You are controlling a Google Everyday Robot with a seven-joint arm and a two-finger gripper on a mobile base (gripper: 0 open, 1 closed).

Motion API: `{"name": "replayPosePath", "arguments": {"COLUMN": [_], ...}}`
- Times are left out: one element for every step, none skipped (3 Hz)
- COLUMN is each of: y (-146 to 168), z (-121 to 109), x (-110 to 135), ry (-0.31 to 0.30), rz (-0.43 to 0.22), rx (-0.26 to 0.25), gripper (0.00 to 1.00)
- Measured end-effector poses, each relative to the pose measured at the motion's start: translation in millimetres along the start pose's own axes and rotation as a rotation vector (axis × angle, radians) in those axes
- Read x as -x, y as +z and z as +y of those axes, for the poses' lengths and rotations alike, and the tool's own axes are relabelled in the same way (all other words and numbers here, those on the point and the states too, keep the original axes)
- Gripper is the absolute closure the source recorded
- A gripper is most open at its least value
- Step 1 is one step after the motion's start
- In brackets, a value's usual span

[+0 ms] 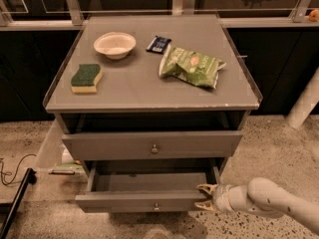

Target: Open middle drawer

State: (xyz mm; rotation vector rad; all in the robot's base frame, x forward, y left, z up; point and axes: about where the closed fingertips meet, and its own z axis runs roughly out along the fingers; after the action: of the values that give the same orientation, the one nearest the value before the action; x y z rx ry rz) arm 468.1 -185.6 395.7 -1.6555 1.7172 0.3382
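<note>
I see the middle drawer (pixel 144 201) standing pulled out at 6 o'clock of the cabinet, its grey interior showing. My gripper (pixel 204 197) sits at its 3 o'clock end, fingers spread apart beside the front's right corner.

Two drawers (pixel 114 146) (pixel 119 202), jaws beside; four tabletop items (pixel 114 45) (pixel 85 77) (pixel 158 44) (pixel 192 66)

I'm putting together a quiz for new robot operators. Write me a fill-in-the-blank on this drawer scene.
1. The middle drawer stands ___, its inside bare.
2. The gripper is at the ___ end of that drawer's front.
3. The chip bag on the cabinet top is ___ in colour.
4. In the camera view, the sponge sits to the ___ of the bowl.

Missing words: open; right; green; left.
</note>
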Motion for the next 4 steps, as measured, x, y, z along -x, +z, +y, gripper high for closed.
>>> {"name": "replayPosePath", "arguments": {"y": [-3.7,-13.5,-14.9,-18.5], "z": [-1.1,20.3,20.6,28.4], "x": [3.1,-3.6,-2.4,-3.0], "ry": [-0.001,0.011,0.011,0.023], "rz": [0.000,0.006,0.006,0.007], "rx": [0.000,0.011,0.010,0.007], "gripper": [0.89,1.00,1.00,1.00]}}
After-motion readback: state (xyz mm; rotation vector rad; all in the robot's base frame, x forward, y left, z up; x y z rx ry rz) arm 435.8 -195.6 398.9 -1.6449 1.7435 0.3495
